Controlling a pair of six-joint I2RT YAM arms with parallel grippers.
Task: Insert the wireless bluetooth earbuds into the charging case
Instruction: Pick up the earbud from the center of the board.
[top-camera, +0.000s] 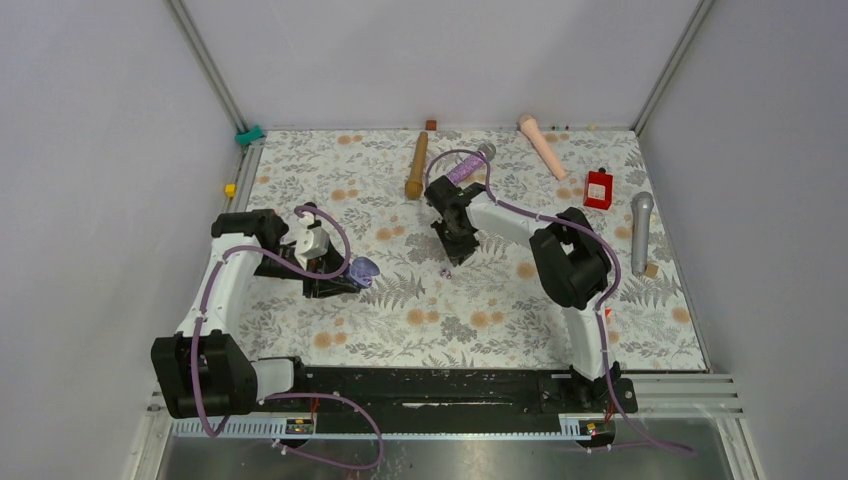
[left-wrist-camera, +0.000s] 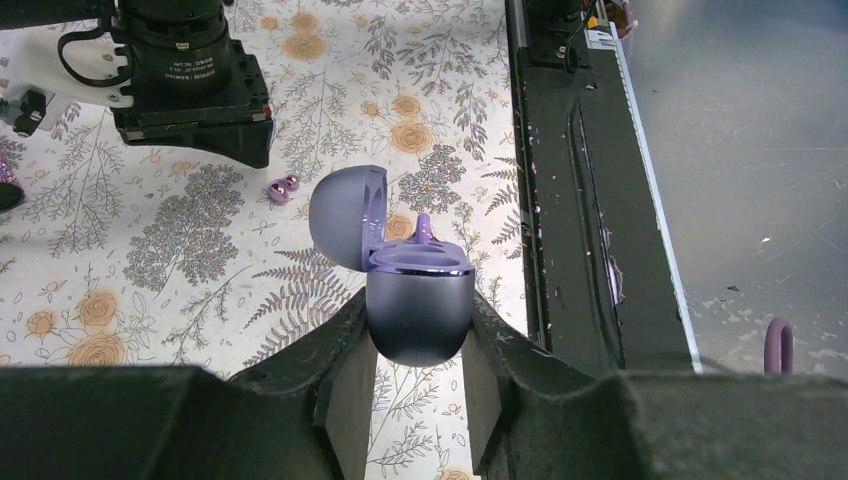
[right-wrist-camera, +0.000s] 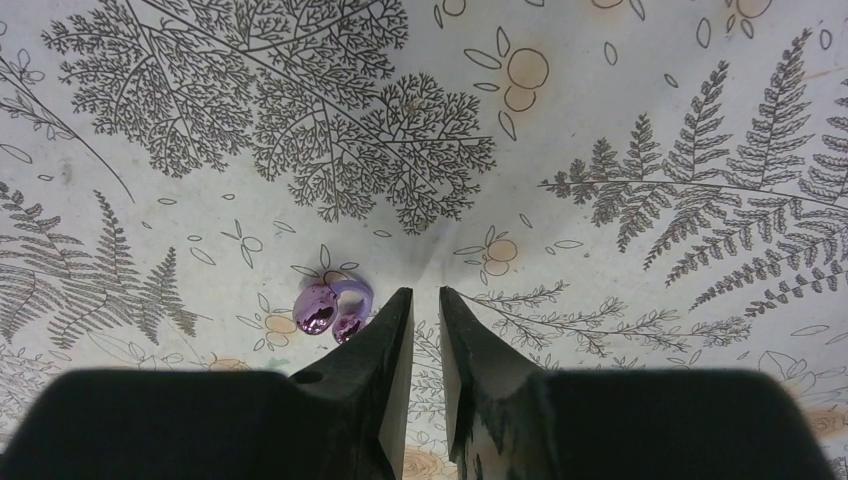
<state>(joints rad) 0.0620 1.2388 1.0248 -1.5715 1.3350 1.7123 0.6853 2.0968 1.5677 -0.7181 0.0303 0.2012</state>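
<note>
1. My right pincer (right-wrist-camera: 425, 300) points down at the table (top-camera: 500, 320), its two fingers nearly together with a thin gap between them and nothing in that gap.
2. A shiny lilac earbud (right-wrist-camera: 333, 308) lies on the table just beside the right pincer, against the outer side of one finger and not between the two. I cannot tell whether it touches that finger.
3. My left pincer (left-wrist-camera: 418, 322) is clamped on the charging case (left-wrist-camera: 418, 300), one finger on each side of its rounded lower half.
4. The case is well apart from the right pincer, out to its left, with the lid tipped back and open.
5. A small lilac piece (left-wrist-camera: 423, 228) stands up from the tray inside the case. I cannot tell whether it is an earbud.
</note>
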